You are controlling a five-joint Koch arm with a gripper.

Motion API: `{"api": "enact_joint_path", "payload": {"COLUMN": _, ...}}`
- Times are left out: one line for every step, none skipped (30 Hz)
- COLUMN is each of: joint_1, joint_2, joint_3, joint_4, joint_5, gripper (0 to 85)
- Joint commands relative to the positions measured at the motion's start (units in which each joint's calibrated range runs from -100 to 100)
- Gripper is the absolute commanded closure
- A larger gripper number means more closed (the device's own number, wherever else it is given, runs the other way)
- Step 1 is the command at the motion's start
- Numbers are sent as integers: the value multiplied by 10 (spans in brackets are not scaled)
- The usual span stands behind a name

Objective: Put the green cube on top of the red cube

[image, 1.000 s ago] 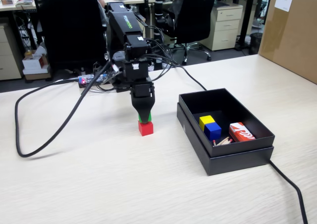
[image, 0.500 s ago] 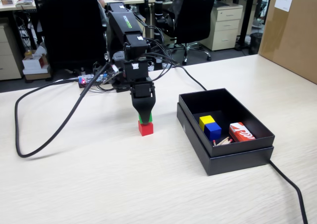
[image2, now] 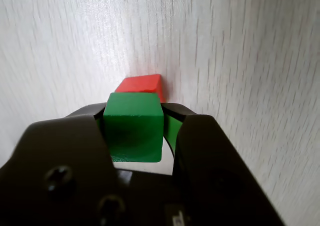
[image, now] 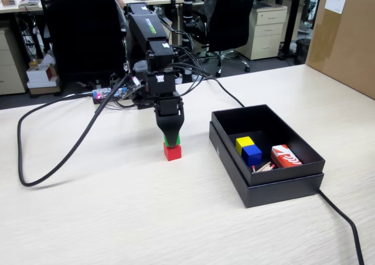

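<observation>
In the fixed view, a green logo on the arm's black casing is too blurred to read; the claw (image: 171,139) holds the green cube (image: 171,140) on or just above the red cube (image: 172,152) on a pale wood-grain surface (image: 117,218), office chairs behind. In the wrist view, the claw (image2: 137,128) grips the green cube (image2: 133,127) between its black jaws, the red cube (image2: 141,83) showing beyond it.

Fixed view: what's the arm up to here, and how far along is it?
The gripper is shut on the green cube and holds it directly over the red cube, which sits on the table. In the fixed view the green one appears right at the red cube's top, but whether it is resting there is hard to tell. It is not released. The black box to the right holds other items.
</observation>
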Motion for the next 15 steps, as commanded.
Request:
{"api": "enact_joint_path", "payload": {"joint_1": 0, "joint_2": -2, "joint_3": 20, "joint_4": 14, "joint_5": -1, "gripper": 794}}
{"api": "enact_joint_path", "payload": {"joint_1": 0, "joint_2": -2, "joint_3": 18, "joint_4": 14, "joint_5": -1, "gripper": 793}}
{"api": "enact_joint_path", "payload": {"joint_1": 0, "joint_2": -2, "joint_3": 17, "joint_4": 14, "joint_5": -1, "gripper": 793}}
{"api": "enact_joint_path", "payload": {"joint_1": 0, "joint_2": -2, "joint_3": 17, "joint_4": 14, "joint_5": -1, "gripper": 793}}
{"api": "enact_joint_path", "payload": {"joint_1": 0, "joint_2": 0, "joint_3": 17, "joint_4": 14, "joint_5": -1, "gripper": 793}}
{"api": "enact_joint_path", "payload": {"joint_1": 1, "joint_2": -2, "joint_3": 17, "joint_4": 14, "joint_5": -1, "gripper": 793}}
{"api": "enact_joint_path", "payload": {"joint_1": 1, "joint_2": 0, "joint_3": 17, "joint_4": 14, "joint_5": -1, "gripper": 791}}
{"api": "enact_joint_path", "payload": {"joint_1": 1, "joint_2": 0, "joint_3": 17, "joint_4": 14, "joint_5": -1, "gripper": 791}}
{"api": "enact_joint_path", "payload": {"joint_1": 1, "joint_2": 0, "joint_3": 17, "joint_4": 14, "joint_5": -1, "gripper": 791}}
{"api": "enact_joint_path", "payload": {"joint_1": 2, "joint_2": 0, "joint_3": 17, "joint_4": 14, "joint_5": 0, "gripper": 790}}
{"api": "enact_joint_path", "payload": {"joint_1": 2, "joint_2": 0, "joint_3": 18, "joint_4": 14, "joint_5": 0, "gripper": 789}}
{"api": "enact_joint_path", "payload": {"joint_1": 2, "joint_2": 0, "joint_3": 19, "joint_4": 15, "joint_5": 0, "gripper": 773}}
{"api": "enact_joint_path", "payload": {"joint_1": 2, "joint_2": 0, "joint_3": 19, "joint_4": 15, "joint_5": 0, "gripper": 720}}
{"api": "enact_joint_path", "payload": {"joint_1": 2, "joint_2": 0, "joint_3": 18, "joint_4": 15, "joint_5": 0, "gripper": 681}}
{"api": "enact_joint_path", "payload": {"joint_1": 3, "joint_2": 0, "joint_3": 18, "joint_4": 15, "joint_5": 0, "gripper": 652}}
